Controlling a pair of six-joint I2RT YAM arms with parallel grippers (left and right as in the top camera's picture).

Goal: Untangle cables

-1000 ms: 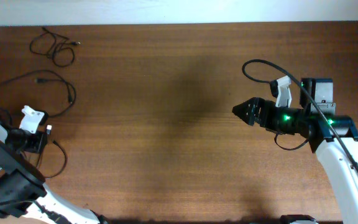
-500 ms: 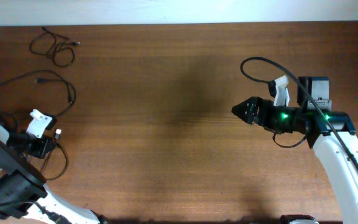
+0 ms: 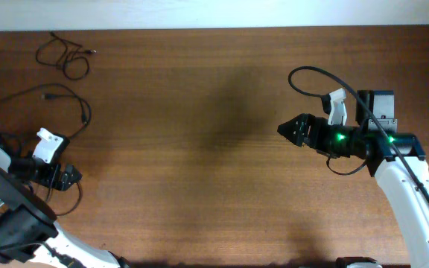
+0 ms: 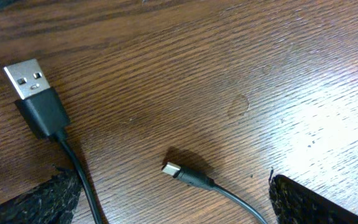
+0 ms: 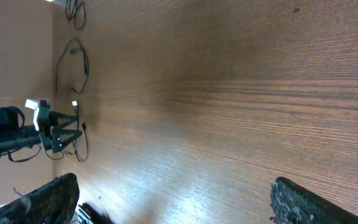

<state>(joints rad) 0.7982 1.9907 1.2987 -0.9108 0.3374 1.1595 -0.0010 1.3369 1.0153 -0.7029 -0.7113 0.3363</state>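
- The left gripper (image 4: 173, 198) is standing wide over the table (image 4: 229, 74), its fingers (image 4: 42, 200) sitting at either edge of the wrist view and gripping nothing.
- Two ends are lying loose on the wood between them: a USB-A plug (image 4: 28, 81) to one side and a small plug (image 4: 174, 169) nearer the middle. They are apart and not crossing here.
- Further out, in the overhead view, the cables (image 3: 48, 97) are all lying at the table's left end. One cord (image 3: 78, 197) is curling just beside the left gripper, a big loop is lying beyond it, and a small bundle (image 3: 69, 63) is sitting in the far corner, well apart.
- The right gripper (image 3: 289, 131) is hovering wide and empty, well apart from every cable.
- The cords are looking thin, light and limp, so I judge they will be trailing and snagging rather than holding shape.
- A moulded plug body, or the cord just behind it, is offering the firmest hold. Thin cord lying flat may be slipping the pads.
- No containers are showing.
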